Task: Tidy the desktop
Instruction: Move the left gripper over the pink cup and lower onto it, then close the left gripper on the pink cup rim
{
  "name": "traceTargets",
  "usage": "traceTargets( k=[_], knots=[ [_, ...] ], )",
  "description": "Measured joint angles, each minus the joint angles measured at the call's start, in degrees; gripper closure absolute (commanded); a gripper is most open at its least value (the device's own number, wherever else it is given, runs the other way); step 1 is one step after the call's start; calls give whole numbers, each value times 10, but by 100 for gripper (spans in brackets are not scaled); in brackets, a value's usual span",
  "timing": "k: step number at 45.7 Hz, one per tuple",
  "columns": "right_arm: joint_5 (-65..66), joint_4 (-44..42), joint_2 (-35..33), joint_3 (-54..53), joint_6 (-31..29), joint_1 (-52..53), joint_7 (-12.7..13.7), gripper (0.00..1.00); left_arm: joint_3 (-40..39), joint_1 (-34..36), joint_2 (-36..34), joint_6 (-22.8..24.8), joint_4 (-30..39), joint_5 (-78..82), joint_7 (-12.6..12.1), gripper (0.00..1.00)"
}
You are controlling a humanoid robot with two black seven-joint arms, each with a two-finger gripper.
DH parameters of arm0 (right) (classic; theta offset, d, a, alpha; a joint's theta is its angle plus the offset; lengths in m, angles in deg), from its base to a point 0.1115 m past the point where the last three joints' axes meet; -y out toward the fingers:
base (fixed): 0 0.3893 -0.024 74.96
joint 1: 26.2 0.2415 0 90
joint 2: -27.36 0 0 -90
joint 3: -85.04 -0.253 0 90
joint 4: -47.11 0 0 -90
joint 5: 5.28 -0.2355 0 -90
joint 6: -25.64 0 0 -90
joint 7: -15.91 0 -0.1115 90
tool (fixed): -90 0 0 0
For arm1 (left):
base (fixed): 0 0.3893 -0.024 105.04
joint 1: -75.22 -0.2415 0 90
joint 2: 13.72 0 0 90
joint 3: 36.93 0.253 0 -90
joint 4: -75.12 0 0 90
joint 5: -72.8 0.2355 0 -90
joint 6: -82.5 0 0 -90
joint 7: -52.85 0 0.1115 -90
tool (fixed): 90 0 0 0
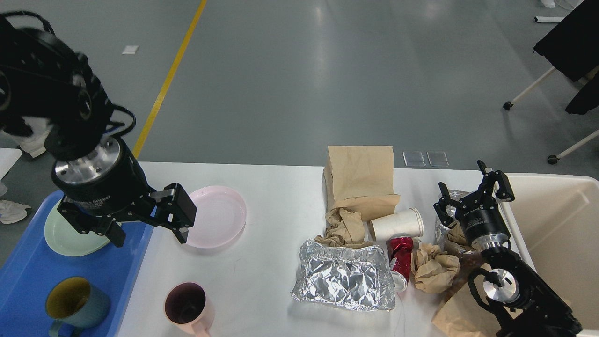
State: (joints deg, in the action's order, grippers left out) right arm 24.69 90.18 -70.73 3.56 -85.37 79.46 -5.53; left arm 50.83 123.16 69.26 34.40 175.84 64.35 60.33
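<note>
Left pincer (pixel 149 232) spread wide, empty, above desk (pixel 262 196) left edge, beside pink plate (pixel 216 216). Right pincer (pixel 472 196) parted, empty, over desk right end near foil (pixel 344 276).

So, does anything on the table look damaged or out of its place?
Yes. A red can lies crushed on its side, a paper cup is tipped over, and crumpled paper and a dented foil tray lie loose around them. A pink plate and a pink mug sit outside the blue tray.

Single head view, high, facing forward and down, desktop (pixel 271 196) close below
</note>
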Motion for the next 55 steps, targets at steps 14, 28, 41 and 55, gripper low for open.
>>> traceTargets(
  k=[14,28,41,55],
  knots=[
    [0,0,0,0,0,0,0,0,-9,-241,-20,-269,-19,7,-2,6],
    [0,0,0,0,0,0,0,0,-46,-383,-15,-322,-85,27,-1,6],
    [0,0,0,0,0,0,0,0,-51,-441,-12,-344,-132,31,0,18],
    [0,0,0,0,0,0,0,0,-65,-480,1,-387,-145,40,-1,48]
  ],
)
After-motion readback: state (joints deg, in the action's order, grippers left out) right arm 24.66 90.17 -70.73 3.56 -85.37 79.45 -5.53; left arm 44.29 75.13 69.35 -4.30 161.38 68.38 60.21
